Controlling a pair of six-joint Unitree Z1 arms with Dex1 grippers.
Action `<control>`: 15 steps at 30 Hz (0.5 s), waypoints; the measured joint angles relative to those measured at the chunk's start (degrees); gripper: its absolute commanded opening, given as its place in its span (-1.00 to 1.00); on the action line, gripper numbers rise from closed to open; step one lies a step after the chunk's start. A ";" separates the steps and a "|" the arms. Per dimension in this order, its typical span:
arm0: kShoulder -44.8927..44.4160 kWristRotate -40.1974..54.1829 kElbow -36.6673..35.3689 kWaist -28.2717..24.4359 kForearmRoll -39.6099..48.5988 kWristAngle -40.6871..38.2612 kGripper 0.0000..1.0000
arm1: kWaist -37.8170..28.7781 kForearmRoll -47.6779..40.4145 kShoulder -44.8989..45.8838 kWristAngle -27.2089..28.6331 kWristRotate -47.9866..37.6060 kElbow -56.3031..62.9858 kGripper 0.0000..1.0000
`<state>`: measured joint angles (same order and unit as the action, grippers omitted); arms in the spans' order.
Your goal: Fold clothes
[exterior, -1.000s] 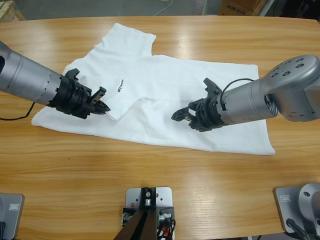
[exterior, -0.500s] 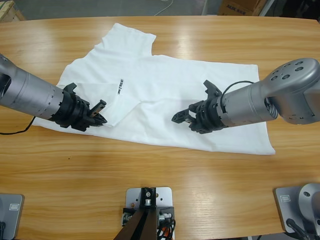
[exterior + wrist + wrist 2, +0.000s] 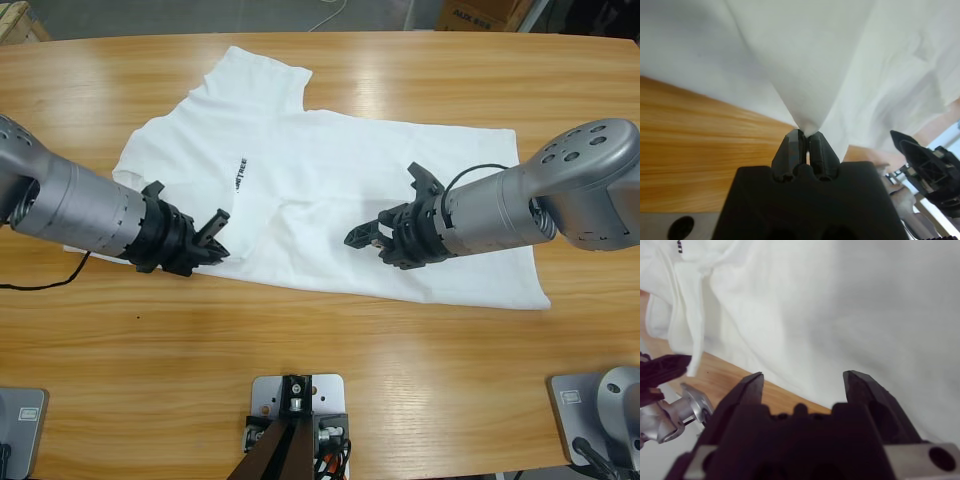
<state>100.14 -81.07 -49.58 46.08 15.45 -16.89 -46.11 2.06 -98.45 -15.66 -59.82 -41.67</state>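
Observation:
The clothes are one white T-shirt lying spread across the wooden table, with small black lettering on the chest. My left gripper sits at the shirt's near left edge, shut on a pinched point of white fabric that fans out from the jaws. My right gripper hovers over the middle of the shirt, jaws open and nothing between them. The left wrist view shows the right gripper off to its right.
A cardboard box stands beyond the table's far right edge and a pale crate at the far left corner. A black cable trails off the left arm. Bare wood runs along the near side of the table.
My left gripper has moved toward the near edge and a little right with the fabric in it, drawing the folded flap back off the chest. The right arm has stayed put.

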 measured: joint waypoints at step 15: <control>-4.61 2.62 0.66 0.20 0.74 0.01 0.95 | -0.27 -0.01 0.00 0.00 -0.24 0.49 0.31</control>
<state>95.54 -78.45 -48.92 46.27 16.19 -16.88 -46.38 2.05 -98.45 -15.66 -60.06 -41.18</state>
